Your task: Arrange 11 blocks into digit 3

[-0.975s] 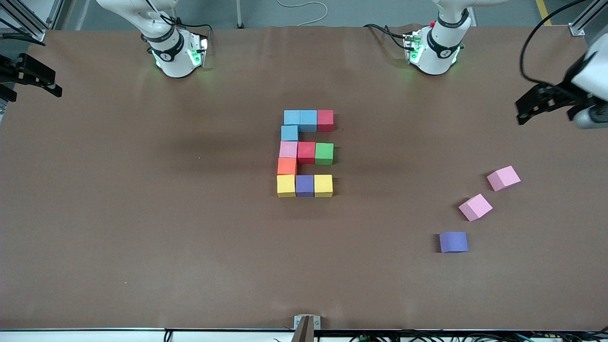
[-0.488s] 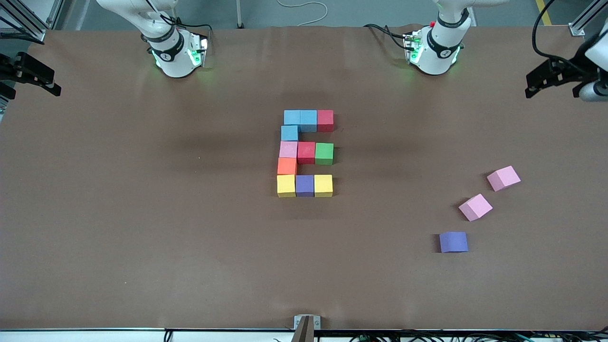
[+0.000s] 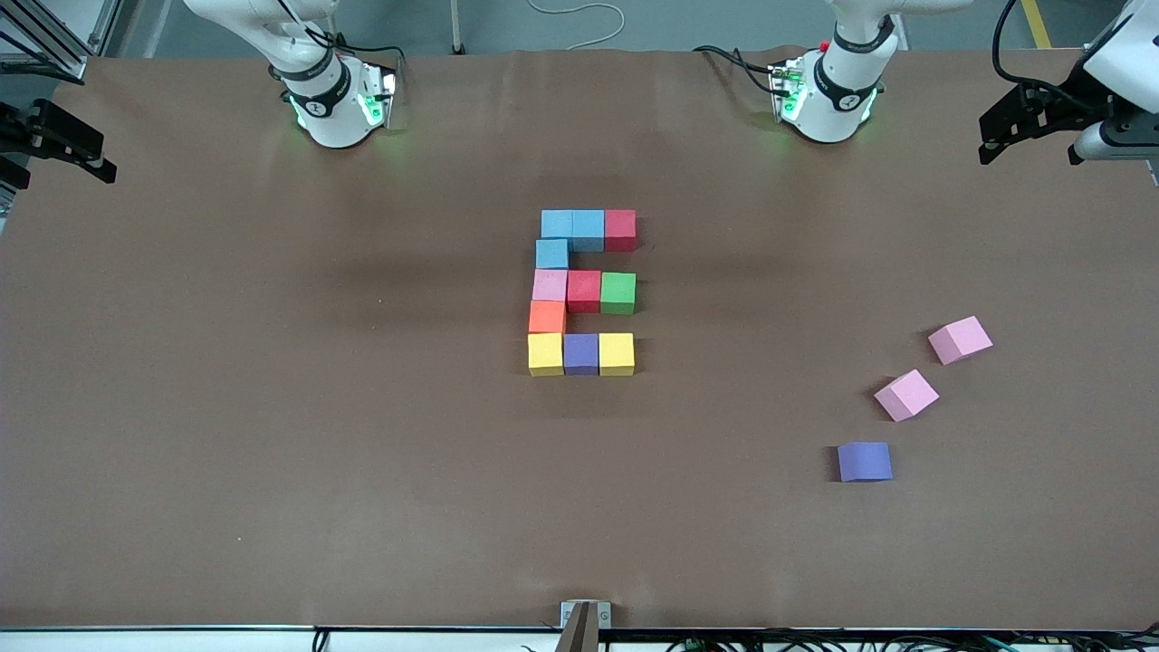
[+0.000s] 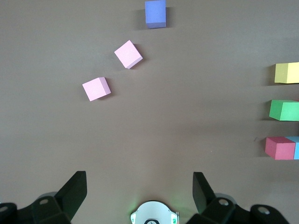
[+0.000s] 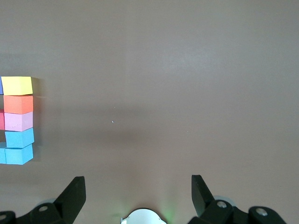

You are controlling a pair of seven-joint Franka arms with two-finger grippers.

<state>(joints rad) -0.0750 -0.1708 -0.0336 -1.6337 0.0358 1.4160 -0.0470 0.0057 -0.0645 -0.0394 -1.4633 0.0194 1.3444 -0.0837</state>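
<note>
The digit 3 [image 3: 582, 292] lies mid-table as a figure of several cubes. Its bar nearest the arms' bases is light blue [image 3: 557, 224], light blue, red [image 3: 620, 229]. Its middle bar is pink, red, green [image 3: 618, 292]. Its bar nearest the front camera is yellow [image 3: 545, 353], purple, yellow. A light blue and an orange cube [image 3: 547, 316] join them along the edge toward the right arm's end. My left gripper [image 3: 1028, 136] is open and empty, high over the left arm's end of the table; it also shows in the left wrist view [image 4: 138, 185]. My right gripper [image 3: 68, 149] is open and empty, high over the right arm's end, and waits [image 5: 135, 186].
Three loose cubes lie toward the left arm's end: two pink cubes [image 3: 960, 340] [image 3: 906, 395] and a purple cube [image 3: 864, 461], the purple one nearest the front camera. They also show in the left wrist view, pink [image 4: 96, 88] and purple [image 4: 155, 13].
My left gripper has drawn back toward the arms' bases, at the left arm's end of the table. The right arm and all cubes have stayed put.
</note>
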